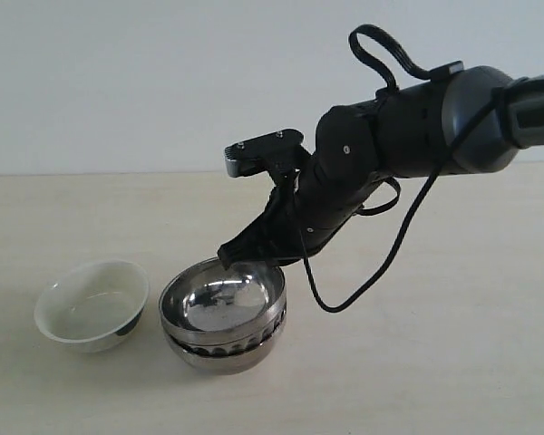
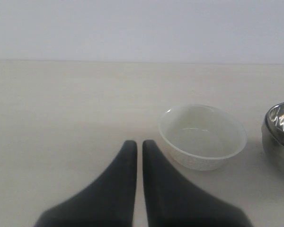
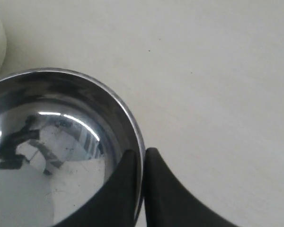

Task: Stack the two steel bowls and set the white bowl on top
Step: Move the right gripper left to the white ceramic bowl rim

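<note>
The two steel bowls stand nested in the middle of the table: the upper steel bowl (image 1: 222,304) sits inside the lower, banded one (image 1: 222,355). My right gripper (image 1: 228,257) reaches down to the upper bowl's far rim. In the right wrist view it (image 3: 142,153) is shut on that rim, one finger inside the steel bowl (image 3: 52,156) and one outside. The white bowl (image 1: 92,305) rests upright on the table just left of the stack, apart from it. My left gripper (image 2: 139,143) is shut on nothing, well above the table, short of the white bowl (image 2: 202,137).
The pale table (image 1: 435,362) runs back to a plain white wall (image 1: 118,82). The right arm and its looping black cable (image 1: 363,290) hang over the table behind and to the right of the stack. The stack's edge (image 2: 280,130) shows to the right of the white bowl in the left wrist view.
</note>
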Available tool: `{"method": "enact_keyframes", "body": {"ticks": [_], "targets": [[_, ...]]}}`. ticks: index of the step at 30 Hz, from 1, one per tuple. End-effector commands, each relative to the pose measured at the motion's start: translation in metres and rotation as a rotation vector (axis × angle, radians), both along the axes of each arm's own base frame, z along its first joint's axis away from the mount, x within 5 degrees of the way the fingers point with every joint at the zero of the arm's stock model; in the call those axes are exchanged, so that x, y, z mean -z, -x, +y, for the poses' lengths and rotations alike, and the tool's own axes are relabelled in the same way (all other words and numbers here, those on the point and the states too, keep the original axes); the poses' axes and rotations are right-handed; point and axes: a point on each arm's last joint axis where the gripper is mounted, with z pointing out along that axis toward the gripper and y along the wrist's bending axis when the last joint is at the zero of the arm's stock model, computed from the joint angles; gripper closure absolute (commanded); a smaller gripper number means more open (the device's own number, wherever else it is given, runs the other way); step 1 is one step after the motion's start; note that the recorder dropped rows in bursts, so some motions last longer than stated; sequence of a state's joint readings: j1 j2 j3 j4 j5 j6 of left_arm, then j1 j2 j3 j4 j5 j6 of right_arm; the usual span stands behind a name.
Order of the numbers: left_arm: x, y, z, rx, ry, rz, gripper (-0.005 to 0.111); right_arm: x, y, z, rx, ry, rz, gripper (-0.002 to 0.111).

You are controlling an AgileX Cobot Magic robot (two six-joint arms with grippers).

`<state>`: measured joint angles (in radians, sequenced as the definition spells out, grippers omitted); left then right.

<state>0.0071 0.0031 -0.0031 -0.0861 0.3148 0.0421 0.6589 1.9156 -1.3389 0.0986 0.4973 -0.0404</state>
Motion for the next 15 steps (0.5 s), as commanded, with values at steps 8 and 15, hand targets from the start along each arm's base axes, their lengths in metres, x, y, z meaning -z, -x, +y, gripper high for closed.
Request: {"method": "enact_keyframes", "body": {"ticks": [8,15], "targets": [[0.000,0.000,0.000,0.003,0.005,-0.007,0.103,-0.019,0.042,0.031,-0.125,-0.015,0.034,0.108],[0.000,0.000,0.000,0.003,0.005,-0.007,0.103,-0.010,0.071,0.064,-0.229,-0.017,0.024,0.108]]}}
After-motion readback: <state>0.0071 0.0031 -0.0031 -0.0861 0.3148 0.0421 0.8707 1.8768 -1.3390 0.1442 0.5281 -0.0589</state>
